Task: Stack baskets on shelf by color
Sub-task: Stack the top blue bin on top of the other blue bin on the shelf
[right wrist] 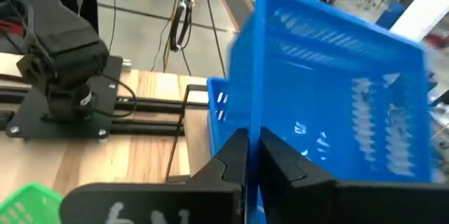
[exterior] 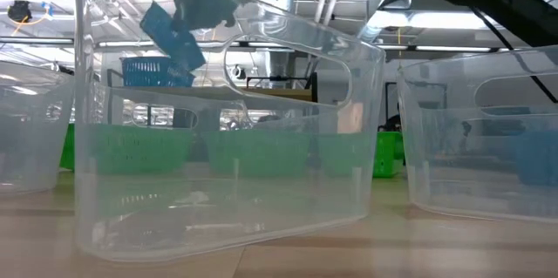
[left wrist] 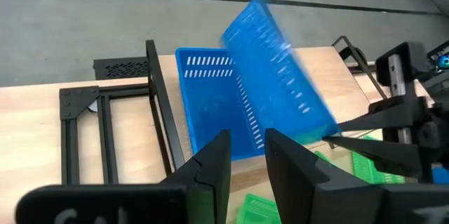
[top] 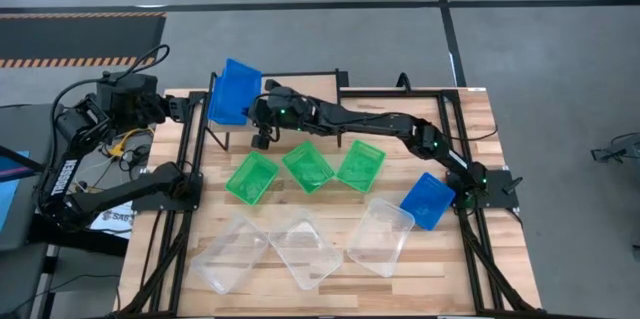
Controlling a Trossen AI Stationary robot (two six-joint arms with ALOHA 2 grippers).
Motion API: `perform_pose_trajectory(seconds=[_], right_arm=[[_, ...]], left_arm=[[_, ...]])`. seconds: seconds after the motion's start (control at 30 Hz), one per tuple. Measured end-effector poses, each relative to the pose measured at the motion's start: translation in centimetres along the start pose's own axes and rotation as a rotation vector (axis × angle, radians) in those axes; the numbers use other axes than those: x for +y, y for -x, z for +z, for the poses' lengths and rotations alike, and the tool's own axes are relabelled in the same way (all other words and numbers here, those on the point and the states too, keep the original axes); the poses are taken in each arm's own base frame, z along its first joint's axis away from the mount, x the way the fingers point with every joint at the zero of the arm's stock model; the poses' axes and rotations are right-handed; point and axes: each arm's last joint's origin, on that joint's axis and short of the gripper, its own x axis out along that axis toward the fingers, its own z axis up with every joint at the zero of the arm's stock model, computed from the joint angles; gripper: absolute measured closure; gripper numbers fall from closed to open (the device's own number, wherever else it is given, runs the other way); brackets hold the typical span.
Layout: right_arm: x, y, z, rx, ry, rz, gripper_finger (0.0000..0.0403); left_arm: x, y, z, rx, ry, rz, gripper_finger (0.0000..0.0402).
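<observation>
A blue basket (left wrist: 207, 104) lies flat on the shelf (top: 300, 81) at the table's far left. My right gripper (right wrist: 254, 147) is shut on a second blue basket (top: 233, 92), which stands tilted over the first. The third blue basket (top: 428, 200) lies on the table near the right arm's base. Three green baskets (top: 307, 166) sit in a row mid-table, and three clear baskets (top: 306, 249) lie along the near side. My left gripper (left wrist: 245, 161) is open, left of the shelf, pointing at the blue baskets and touching nothing. My right gripper pinches the tilted blue basket's wall at its rim (right wrist: 258, 122) between the two fingers, coming nearly level from the table's right side. The basket stands steeply on edge, its lower end (left wrist: 256, 136) down in the flat blue basket; whether they touch, I cannot tell.
The shelf's black legs (left wrist: 158, 104) stand between my left gripper and the blue baskets. Black frame rails (top: 185, 199) run along the table's left and right sides. The clear baskets (exterior: 227, 139) fill the low view. Bare wood shows between the rows of baskets.
</observation>
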Motion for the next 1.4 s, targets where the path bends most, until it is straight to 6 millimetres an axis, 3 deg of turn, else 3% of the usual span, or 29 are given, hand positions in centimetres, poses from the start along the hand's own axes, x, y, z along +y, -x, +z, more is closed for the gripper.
perform_pose_trajectory(seconds=[0.63,1.0,1.07,1.3,1.4], right_arm=[[-0.7,-0.1,0.0,-0.004,0.000,-0.042,0.0350],[-1.5,0.0,1.7,-0.221,0.044,-0.035,0.0355],[-1.5,-0.4,1.6,-0.281,0.017,-0.030,0.0355],[-0.4,-2.8,-1.3,-0.251,0.007,-0.004,0.0355],[-0.3,-2.9,-1.6,-0.239,0.006,0.006,0.0356]], left_arm=[[0.0,0.0,0.0,0.001,0.000,0.000,0.0326],[0.0,0.0,0.0,0.003,-0.001,0.001,0.0326],[0.0,0.0,0.0,0.003,-0.001,0.001,0.0326],[0.0,0.0,-0.1,0.009,-0.003,0.004,0.0326],[0.0,0.0,-0.1,0.008,-0.003,0.004,0.0326]])
